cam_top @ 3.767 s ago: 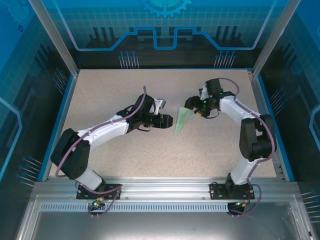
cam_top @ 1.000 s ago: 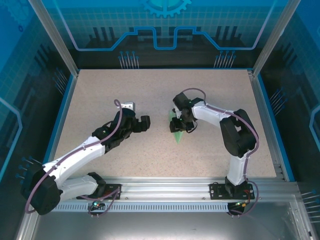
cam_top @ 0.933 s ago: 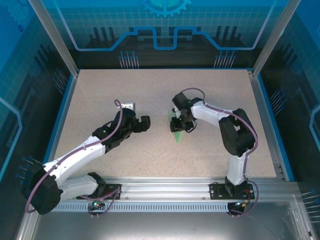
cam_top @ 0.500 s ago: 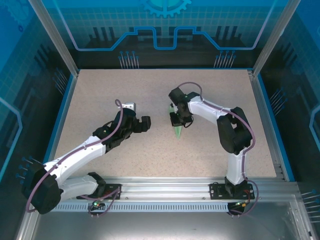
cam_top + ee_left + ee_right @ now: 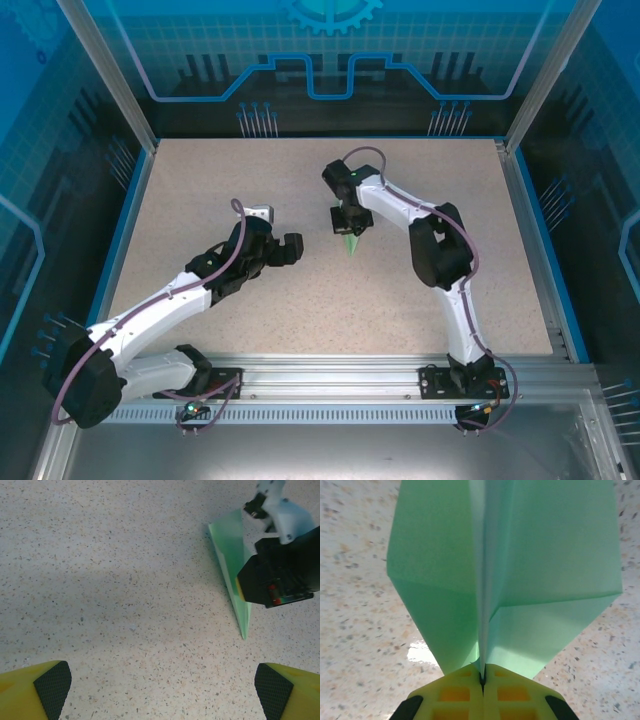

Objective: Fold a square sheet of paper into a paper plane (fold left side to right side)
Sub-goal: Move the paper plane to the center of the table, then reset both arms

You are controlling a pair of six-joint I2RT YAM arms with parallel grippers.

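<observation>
The paper plane (image 5: 348, 243) is a narrow pale mint-green dart near the table's middle, its sharp tip toward the near edge. My right gripper (image 5: 350, 224) is shut on its rear end. In the right wrist view the yellow fingers (image 5: 455, 695) pinch the centre crease, and the two wings (image 5: 435, 565) spread to either side. My left gripper (image 5: 292, 250) stands open to the left of the plane, apart from it. In the left wrist view the plane (image 5: 231, 560) lies ahead to the right, partly behind the right gripper's black body (image 5: 282, 575); my left gripper (image 5: 162, 682) has nothing between its pads.
The speckled beige table (image 5: 220, 190) is bordered by a blue rim (image 5: 120, 240) and transparent walls. An aluminium rail (image 5: 330, 375) runs along the near edge, where the arm bases are bolted.
My right gripper has carried the plane toward the far left and stretched its arm out. The left arm has stayed where it was over the last second.
</observation>
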